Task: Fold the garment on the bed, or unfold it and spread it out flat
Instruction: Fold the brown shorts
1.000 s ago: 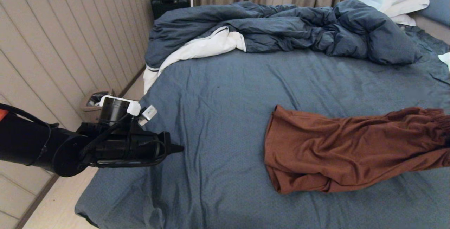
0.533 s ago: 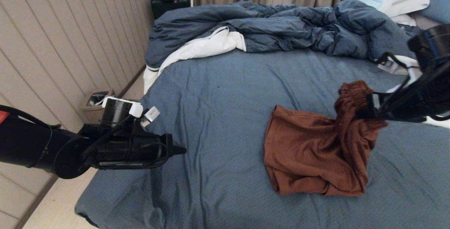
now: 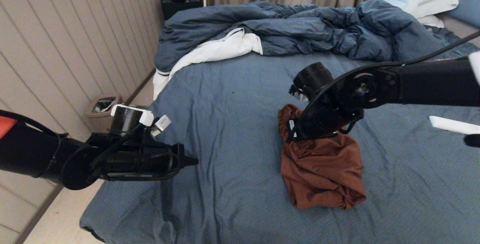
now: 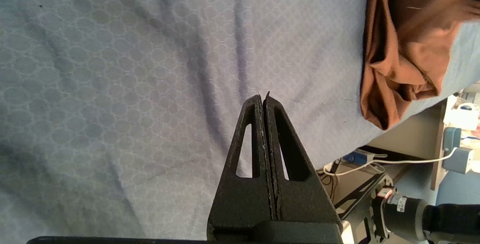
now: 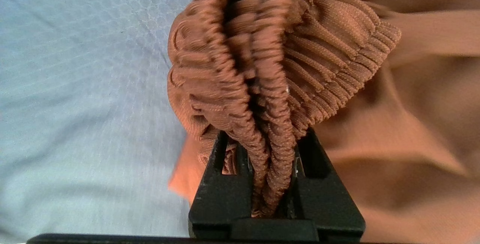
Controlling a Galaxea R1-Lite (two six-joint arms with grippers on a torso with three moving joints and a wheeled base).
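While clamped by the right end effector, rust-brown garment bunched, ribbed waistband gathered, left end effector closed.

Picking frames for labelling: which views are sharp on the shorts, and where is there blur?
Right wrist view: waistband ribs of the shorts crisp in the right gripper, cloth behind soft. Left wrist view: shorts smeared at the frame corner, shut left gripper sharp. Head view: even light, no glare.
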